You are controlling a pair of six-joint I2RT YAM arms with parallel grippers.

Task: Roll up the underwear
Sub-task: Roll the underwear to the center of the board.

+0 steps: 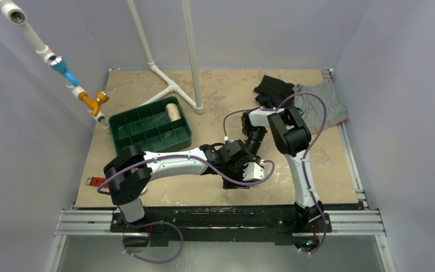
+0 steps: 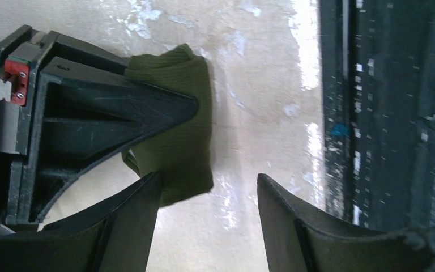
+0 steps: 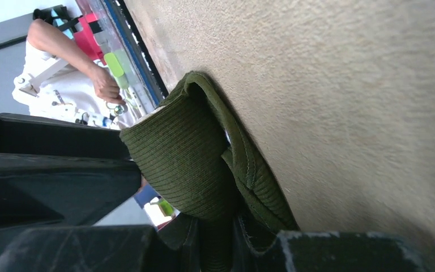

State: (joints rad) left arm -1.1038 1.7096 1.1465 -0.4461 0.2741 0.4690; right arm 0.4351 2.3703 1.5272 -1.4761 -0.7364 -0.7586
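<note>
Green plastic tray [image 1: 126, 122], top view: arms [image 1: 233, 161] bunched just off its near corner, away from tray.
Left wrist: left gripper [image 2: 207, 224] apart, beside olive underwear [image 2: 181, 136] roll.
Right wrist: right gripper [image 3: 209, 209] clamped on underwear, on table [image 3: 345, 85].

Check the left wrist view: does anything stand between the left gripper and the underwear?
Nothing visible does. The underwear lies on the table right at the open left gripper, its end beside one fingertip. The right gripper seems to hold it from the other side, one finger across it.
</note>
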